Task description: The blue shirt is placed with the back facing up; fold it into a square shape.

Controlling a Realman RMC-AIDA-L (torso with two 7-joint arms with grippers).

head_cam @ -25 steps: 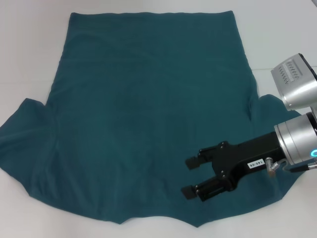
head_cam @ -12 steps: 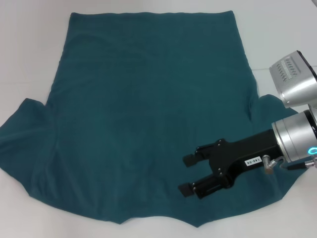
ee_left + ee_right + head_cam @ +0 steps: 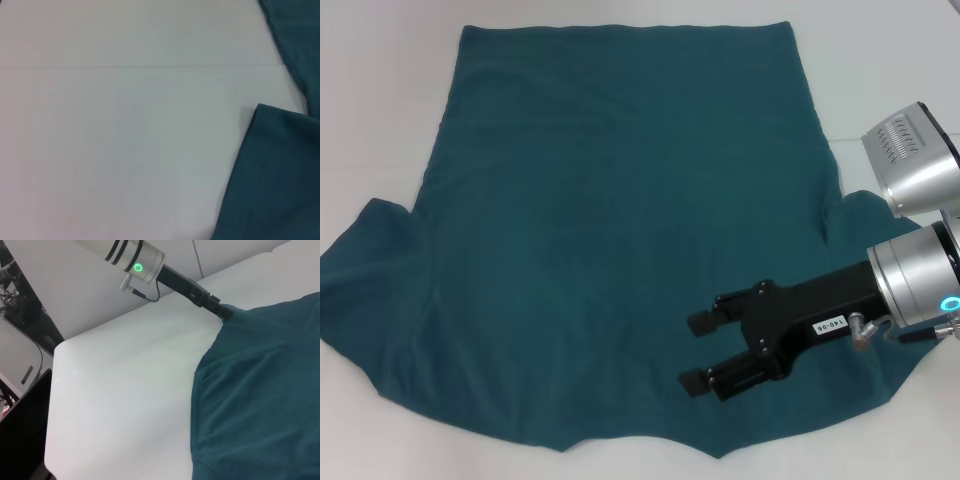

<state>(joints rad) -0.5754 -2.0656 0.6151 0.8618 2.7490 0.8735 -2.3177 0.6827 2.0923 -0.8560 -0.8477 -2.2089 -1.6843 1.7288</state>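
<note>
One garment: the blue shirt lies spread flat on the white table, plain side up, filling most of the head view.
Straight edge: the shirt's far edge runs level across the far part of the table, with a band of bare table beyond it.
Sleeves: one sleeve fans out toward the robot's left, the other toward its right; the right sleeve lies partly under the right arm.
Near edge: wavy and uneven, close to the near limit of the head view.
Open room: bare table shows on both sides of the shirt's body, widest at the far left and far right corners.
Right gripper: reaches in from the robot's right over the shirt's near right part, pointing toward the robot's left.
Right fingers: the two black fingertips stand clearly apart, nothing between them; they hang clear of the cloth.
Left gripper: seen in the right wrist view at the shirt's left sleeve edge, its tip against the cloth; whether its fingers are parted or closed cannot be told.
Left wrist view: mostly bare table, with a shirt edge at one side.
</note>
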